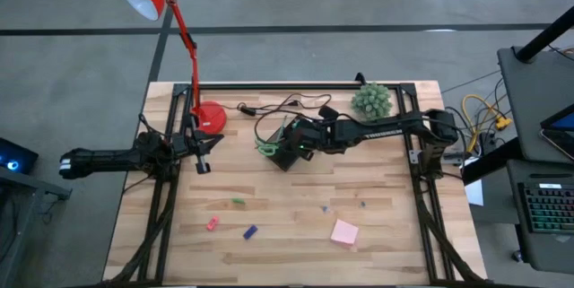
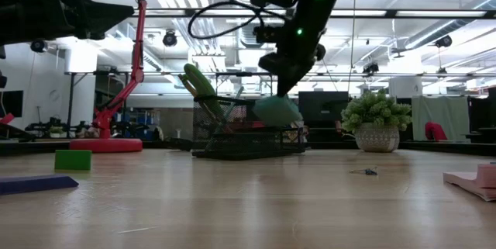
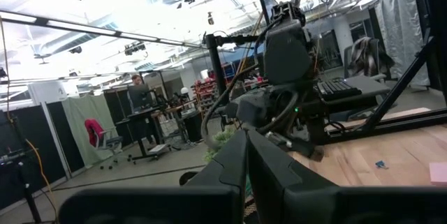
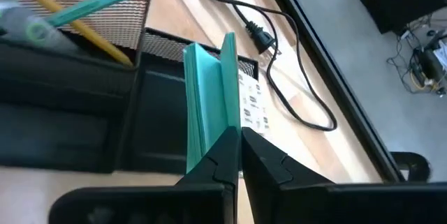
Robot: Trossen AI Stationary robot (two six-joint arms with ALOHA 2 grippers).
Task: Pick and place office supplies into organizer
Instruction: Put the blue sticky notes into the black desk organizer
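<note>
right claw (image 4: 239, 155): pinching teal pad (image 4: 209, 91), over tray (image 4: 84, 119)
left claw (image 1: 203, 152): pressed together, idle by lamp (image 1: 208, 116)
tip: lower pad upright, then release

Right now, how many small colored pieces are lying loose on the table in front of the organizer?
3: a green piece, a red piece nearer the front edge, and a blue piece beside it. The pink pad lies farther right. Tinier bits may escape notice.
</note>
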